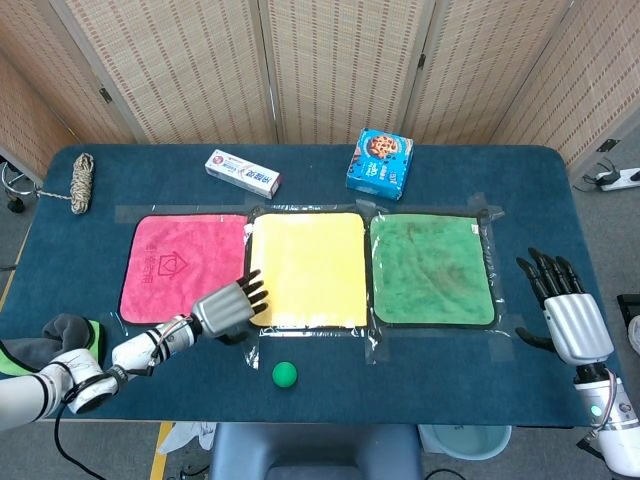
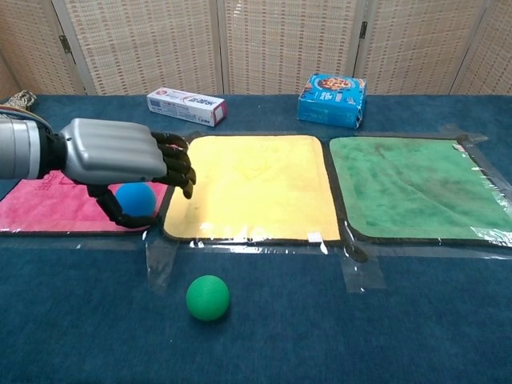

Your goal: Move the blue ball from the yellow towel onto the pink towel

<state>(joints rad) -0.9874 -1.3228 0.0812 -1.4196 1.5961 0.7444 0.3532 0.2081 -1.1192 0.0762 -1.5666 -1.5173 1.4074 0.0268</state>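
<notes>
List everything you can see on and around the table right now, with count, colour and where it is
blue ball: one, blue, on pink towel's right edge, partly behind left hand
green ball: one, green, on table, front of yellow towel
pink towel: one, left
yellow towel: one, middle
green towel: one, right
toothpaste box: one, white, behind towels
cookie box: one, blue, behind towels
rope coil: one, beige, far left
left hand: near blue ball
right hand: open, table's right edge

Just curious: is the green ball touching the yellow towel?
Apart. The chest view shows bare blue table between the green ball and the yellow towel.
</notes>
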